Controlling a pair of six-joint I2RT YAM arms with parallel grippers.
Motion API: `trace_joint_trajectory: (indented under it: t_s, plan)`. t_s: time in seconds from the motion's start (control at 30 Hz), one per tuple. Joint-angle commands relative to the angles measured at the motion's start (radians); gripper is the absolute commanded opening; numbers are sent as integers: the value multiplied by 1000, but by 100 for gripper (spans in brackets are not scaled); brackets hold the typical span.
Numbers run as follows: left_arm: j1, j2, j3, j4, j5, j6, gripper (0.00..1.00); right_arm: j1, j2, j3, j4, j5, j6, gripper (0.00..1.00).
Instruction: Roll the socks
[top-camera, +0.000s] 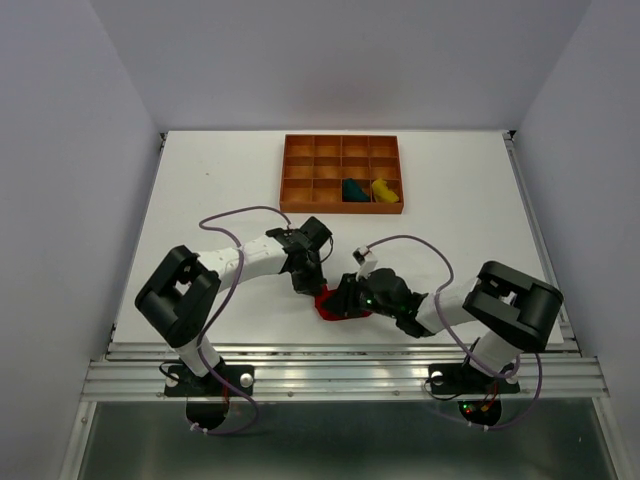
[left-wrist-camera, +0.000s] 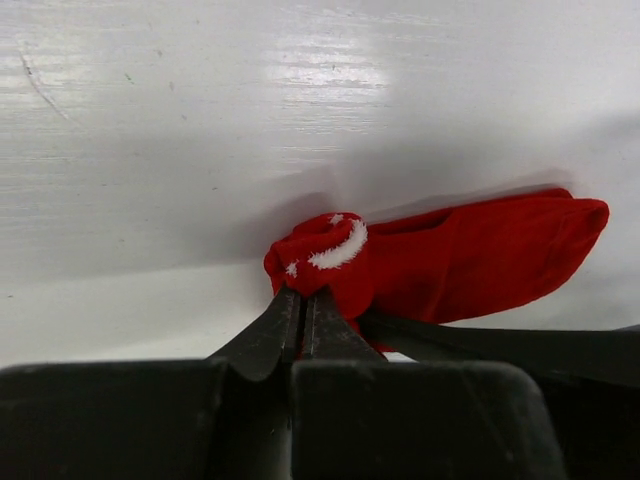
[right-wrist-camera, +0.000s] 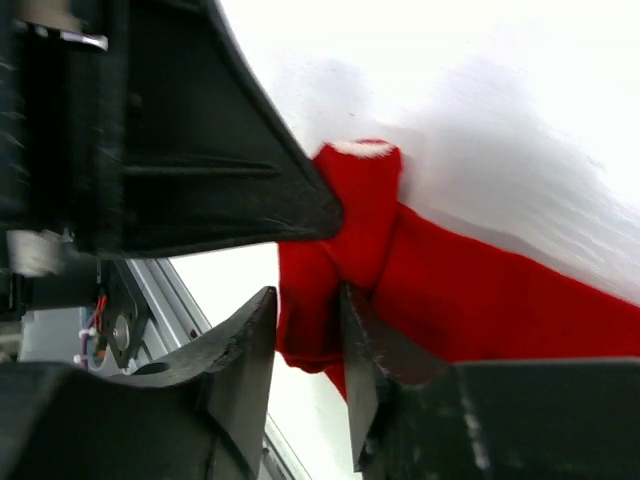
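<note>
— what's the left claw (left-wrist-camera: 303, 292) doing?
— clenched tight, tips against the bunched end of the red sock (left-wrist-camera: 470, 255); the rest of the sock trails flat off to that claw's right
— and the right claw (right-wrist-camera: 305, 300)?
— released, jaws parted, with the sock's folded end right at its tips
— the other socks?
— teal sock (top-camera: 353, 189) and yellow sock (top-camera: 382, 188), bundled side by side in the tray (top-camera: 341, 138), well beyond both claws
</note>
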Motion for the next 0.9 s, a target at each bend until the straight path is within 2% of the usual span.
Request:
trace_joint_trajectory:
  t_s: [0.0,0.03,0.07,0.17,0.23,0.27,0.33,0.4,0.47,0.67,0.87]
  plan:
    - [-11,2,-8,-81,-81,-37,0,-12,-78,107,-258,-59,-99,41]
    - [-11,6,-10,-78,-79,-36,0,-12,-117,115,-284,-66,-102,43]
    - [-11,11,-10,-75,-87,-37,0,-12,-139,121,-330,-69,-108,49]
    - [-11,17,-8,-82,-124,-57,0,-12,-242,129,-424,-47,-108,51]
    - [-11,12,2,-96,-145,-59,0,-12,-317,134,-578,0,-105,50]
    - [-11,9,2,-98,-145,-59,0,-12,-317,135,-579,25,-100,50]
    - [-11,-6,10,-105,-164,-54,0,-12,-366,147,-771,106,-92,46]
    - [-13,-20,16,-119,-178,-51,0,-12,-378,161,-865,179,-70,33]
    - [-13,-32,24,-133,-200,-53,0,-12,-356,181,-965,230,-47,26]
    - [-14,-61,16,-136,-217,-63,0,-12,-218,248,-967,310,-40,19]
    - [-19,-101,7,-136,-247,-77,0,-36,-41,379,-949,375,-134,16]
